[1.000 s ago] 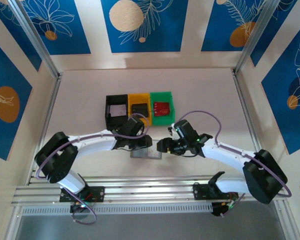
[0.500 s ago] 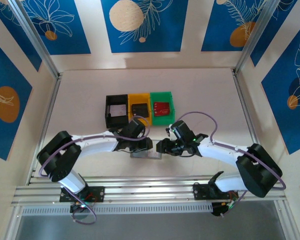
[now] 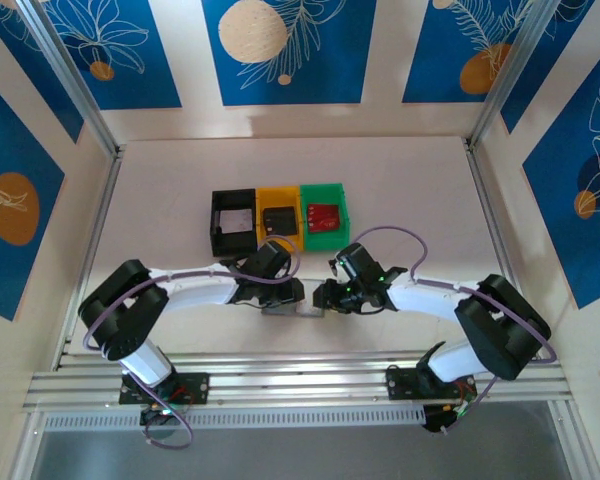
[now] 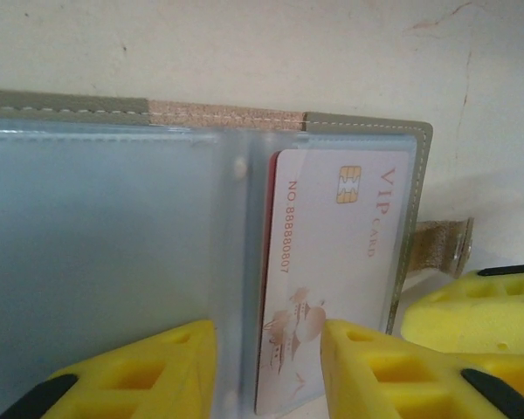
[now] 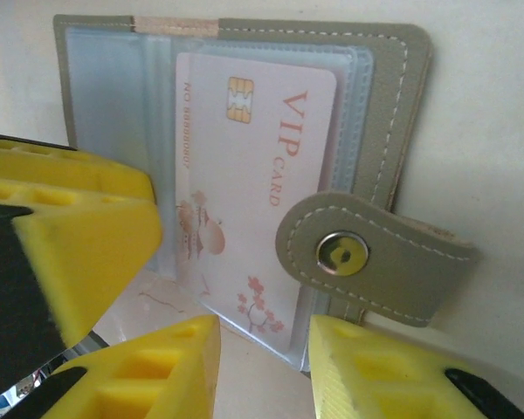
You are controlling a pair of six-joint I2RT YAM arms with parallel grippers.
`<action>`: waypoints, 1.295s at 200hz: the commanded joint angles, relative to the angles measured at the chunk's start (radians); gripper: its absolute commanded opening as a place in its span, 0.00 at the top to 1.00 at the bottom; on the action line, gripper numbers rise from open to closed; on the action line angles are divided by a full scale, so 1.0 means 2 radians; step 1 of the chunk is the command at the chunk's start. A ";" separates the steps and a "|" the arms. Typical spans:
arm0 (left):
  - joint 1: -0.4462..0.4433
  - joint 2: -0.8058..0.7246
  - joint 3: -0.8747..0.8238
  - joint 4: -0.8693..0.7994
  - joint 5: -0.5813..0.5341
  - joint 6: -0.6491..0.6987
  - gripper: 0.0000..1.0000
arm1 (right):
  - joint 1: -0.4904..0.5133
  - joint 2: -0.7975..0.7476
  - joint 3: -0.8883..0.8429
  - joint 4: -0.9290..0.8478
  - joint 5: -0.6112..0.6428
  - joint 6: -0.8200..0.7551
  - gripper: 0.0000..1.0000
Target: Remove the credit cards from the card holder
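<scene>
Right arm has come down to the open card holder [image 3: 292,308], which lies near, between both arms. The right gripper [image 5: 262,367] is part-spread around the VIP card [image 5: 253,175], not yet pinching. The left gripper [image 4: 266,367], also spread, seems to pin the holder. Bins [image 3: 278,191] farther back seem to hold three cards; this last one stays sleeved.

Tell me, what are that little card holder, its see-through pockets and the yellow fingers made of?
The card holder looks like grey leather or imitation leather: matte, white stitching, metal snap. Its pockets seem soft clear plastic, glossy and slightly cloudy. The fingers look like matte moulded or printed plastic, with hollow cells.
</scene>
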 commanded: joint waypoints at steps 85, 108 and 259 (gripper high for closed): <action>-0.006 -0.009 -0.011 0.003 -0.004 -0.011 0.67 | -0.002 0.014 0.005 0.013 0.009 0.005 0.73; -0.006 -0.023 -0.014 0.001 -0.012 -0.013 0.67 | -0.004 0.009 0.007 0.008 0.010 0.002 0.76; -0.009 -0.011 0.006 0.014 -0.019 -0.022 0.69 | -0.030 0.013 0.016 0.010 -0.004 -0.001 0.79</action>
